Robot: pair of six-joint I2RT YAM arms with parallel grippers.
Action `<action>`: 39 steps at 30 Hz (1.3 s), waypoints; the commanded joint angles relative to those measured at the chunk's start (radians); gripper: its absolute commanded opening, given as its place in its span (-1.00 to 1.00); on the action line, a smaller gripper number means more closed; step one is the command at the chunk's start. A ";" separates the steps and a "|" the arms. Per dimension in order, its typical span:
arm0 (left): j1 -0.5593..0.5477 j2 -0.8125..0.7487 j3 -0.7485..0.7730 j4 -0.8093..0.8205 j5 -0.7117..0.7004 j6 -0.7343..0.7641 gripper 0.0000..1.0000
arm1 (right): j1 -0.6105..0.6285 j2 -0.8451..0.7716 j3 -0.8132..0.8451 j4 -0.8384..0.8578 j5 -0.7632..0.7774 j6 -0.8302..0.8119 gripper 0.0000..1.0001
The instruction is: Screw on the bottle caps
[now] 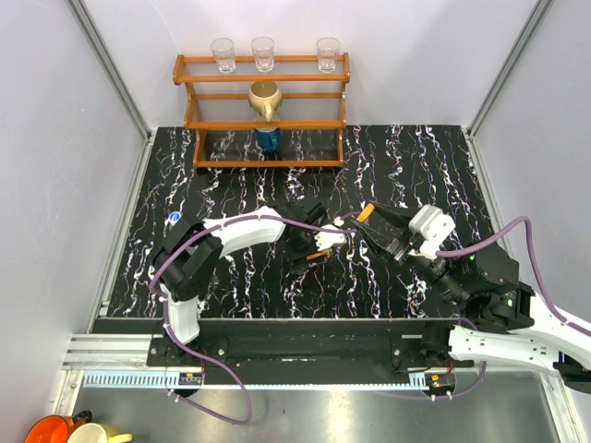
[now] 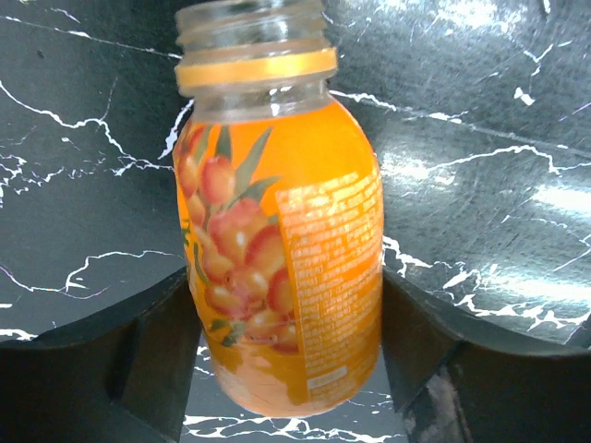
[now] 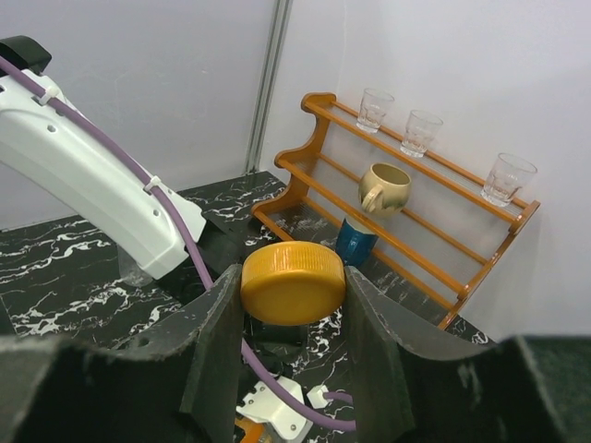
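Both inward: left gripper [image 1: 314, 246], right gripper [image 1: 367, 213]

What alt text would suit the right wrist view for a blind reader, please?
The right gripper pinches an orange bottle cap between its fingers. Behind stand the white left arm and a wooden rack holding three glasses, a tan mug and a blue container.

Round orange plastic screw cap [image 3: 294, 277]: smooth, flat top, pinched by its rim btwn the right gripper's [image 3: 292, 303] two dark fingers, off the black marbled table [image 1: 416, 166], top face tilted up, approx. mid-table, a bit right of centre. Small round white cap w/ light-blue rim [image 1: 174, 218]: lies on the table at far left, alone, well apart from the orange one.
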 commanded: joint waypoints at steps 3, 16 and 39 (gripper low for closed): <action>-0.008 -0.006 0.035 0.010 -0.001 0.002 0.34 | 0.012 0.001 0.036 -0.010 0.023 0.020 -0.10; 0.014 -0.356 -0.002 -0.092 -0.035 -0.016 0.02 | 0.011 -0.025 0.172 -0.246 -0.026 0.153 -0.14; 0.017 -0.928 0.168 -0.488 0.292 0.100 -0.04 | 0.011 0.322 0.493 -0.652 -0.478 0.443 -0.11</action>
